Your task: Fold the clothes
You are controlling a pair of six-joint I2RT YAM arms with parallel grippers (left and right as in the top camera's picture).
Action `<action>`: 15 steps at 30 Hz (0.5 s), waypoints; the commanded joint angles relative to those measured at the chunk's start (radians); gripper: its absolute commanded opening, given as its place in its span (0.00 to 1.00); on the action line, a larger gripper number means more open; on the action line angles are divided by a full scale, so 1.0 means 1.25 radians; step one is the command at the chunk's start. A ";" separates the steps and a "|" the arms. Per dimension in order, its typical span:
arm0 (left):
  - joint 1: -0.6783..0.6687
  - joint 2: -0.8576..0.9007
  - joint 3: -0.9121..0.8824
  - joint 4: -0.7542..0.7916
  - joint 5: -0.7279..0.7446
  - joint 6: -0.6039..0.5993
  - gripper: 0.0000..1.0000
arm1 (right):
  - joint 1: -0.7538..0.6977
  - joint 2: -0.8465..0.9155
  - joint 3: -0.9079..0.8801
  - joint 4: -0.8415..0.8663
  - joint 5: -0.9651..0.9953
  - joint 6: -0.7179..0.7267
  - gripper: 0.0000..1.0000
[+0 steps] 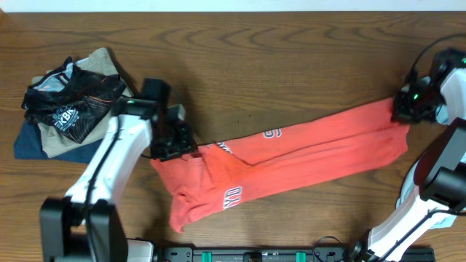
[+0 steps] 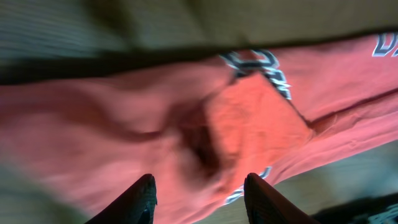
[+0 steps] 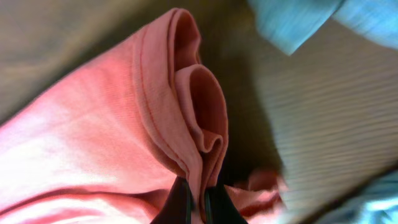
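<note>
While the coral-red T-shirt lies pulled out in a long band across the wooden table, running from the near-left corner up to the far-right side, one arm sits at each end of it. R gripper has its fingers almost closed, pinching a doubled fold of the shirt's stitched hem btwn the tips. From overhead that end of the shirt is at the table's right edge, broad and blunt. L gripper is over the shirt's left part, by its upper edge, with the two dark fingers part open and nothing btwn them but rumpled red cloth below. The wrist view is blurred, so can't tell if the tips touch the fabric. White lettering shows on the near-left portion, which is bunched and creased w/ a flap turned over. A pile of other clothes — black w/ white print on top, tan and dark blue under it — sits at the far-left, well apart from the shirt. Pale blue cloth shows blurred beyond the right gripper, apart from the red hem
</note>
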 commanded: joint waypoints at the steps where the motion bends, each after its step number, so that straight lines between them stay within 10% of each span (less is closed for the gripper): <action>1: 0.038 -0.054 0.027 -0.015 -0.006 -0.009 0.48 | 0.013 -0.004 0.082 -0.041 -0.023 0.009 0.01; 15: 0.064 -0.072 0.023 -0.054 -0.006 -0.012 0.48 | 0.279 -0.004 0.108 -0.234 -0.032 0.034 0.01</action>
